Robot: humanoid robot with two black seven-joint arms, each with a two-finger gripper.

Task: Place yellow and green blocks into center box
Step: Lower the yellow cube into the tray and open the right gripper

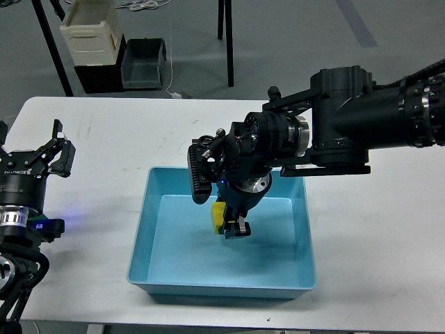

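My right gripper [229, 224] reaches down into the blue box [153, 202] at the table's centre and is shut on a yellow block [218, 217], held just above the box floor near its middle. My left gripper [31, 149] is open and empty at the table's left edge, well away from the box. A green block is partly in view behind my left arm.
The white table [375, 209] stretches around the box. Behind the table on the floor stand a cream crate [90, 31] and a grey bin [142, 61]. My right arm [348, 125] spans the table's back right.
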